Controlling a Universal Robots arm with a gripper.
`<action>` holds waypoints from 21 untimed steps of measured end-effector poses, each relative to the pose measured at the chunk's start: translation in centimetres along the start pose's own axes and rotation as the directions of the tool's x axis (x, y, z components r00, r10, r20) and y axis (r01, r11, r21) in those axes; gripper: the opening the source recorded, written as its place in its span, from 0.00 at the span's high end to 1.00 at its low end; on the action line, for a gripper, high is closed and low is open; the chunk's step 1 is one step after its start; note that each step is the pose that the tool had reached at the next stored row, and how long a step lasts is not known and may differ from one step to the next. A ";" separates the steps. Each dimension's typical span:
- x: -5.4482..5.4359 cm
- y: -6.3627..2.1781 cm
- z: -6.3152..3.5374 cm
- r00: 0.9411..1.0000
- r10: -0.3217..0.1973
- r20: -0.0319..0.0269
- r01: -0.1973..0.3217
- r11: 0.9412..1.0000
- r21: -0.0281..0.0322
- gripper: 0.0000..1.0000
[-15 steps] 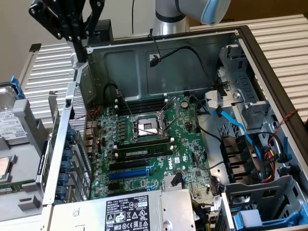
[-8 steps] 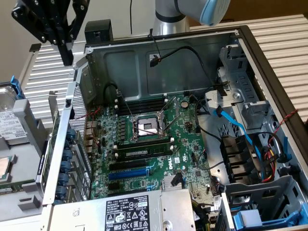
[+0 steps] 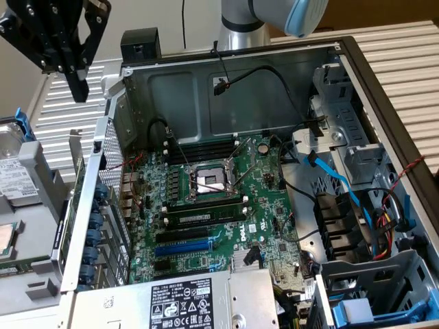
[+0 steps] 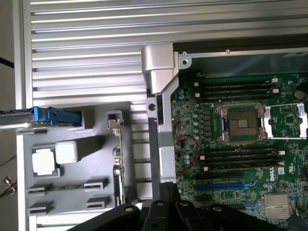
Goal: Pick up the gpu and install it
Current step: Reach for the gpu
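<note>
My black gripper (image 3: 77, 88) hangs high above the exterior view's left, outside the open computer case (image 3: 226, 68), its fingers together with nothing in them. In the wrist view the gripper (image 4: 166, 207) sits over the case's side wall (image 4: 161, 120). The gpu (image 4: 118, 161) appears edge-on as a thin card standing in the grey holder tray (image 4: 91, 144), silver bracket at one end; its fan side is hidden. The green motherboard (image 3: 212, 205) lies inside the case, with a blue expansion slot (image 3: 182, 247) near the power supply.
A silver power supply (image 3: 185, 301) with a black label sits at the case's near end. The tray also holds a processor chip (image 4: 44, 161) and a drive with a blue clip (image 4: 53, 116). Loose cables (image 3: 343, 185) and drive cages (image 3: 370, 288) crowd the exterior view's right.
</note>
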State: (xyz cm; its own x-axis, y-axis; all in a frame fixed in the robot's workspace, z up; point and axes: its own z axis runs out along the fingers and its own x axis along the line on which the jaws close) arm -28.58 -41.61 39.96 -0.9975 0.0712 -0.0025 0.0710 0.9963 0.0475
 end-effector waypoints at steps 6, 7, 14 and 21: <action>0.8 -1.26 -0.06 1.000 0.000 -0.006 0.000 1.000 0.000 0.89; 0.9 -1.49 -0.07 1.000 0.000 -0.007 0.000 1.000 0.001 0.89; 1.9 -2.85 -0.14 1.000 0.001 -0.023 -0.001 1.000 0.002 0.89; 3.2 -3.82 -0.19 0.999 0.002 -0.046 -0.002 1.000 0.003 0.89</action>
State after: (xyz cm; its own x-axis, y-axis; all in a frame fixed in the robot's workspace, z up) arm -32.05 -45.19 39.96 -0.9965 0.0712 0.0434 0.0732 0.9963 0.0443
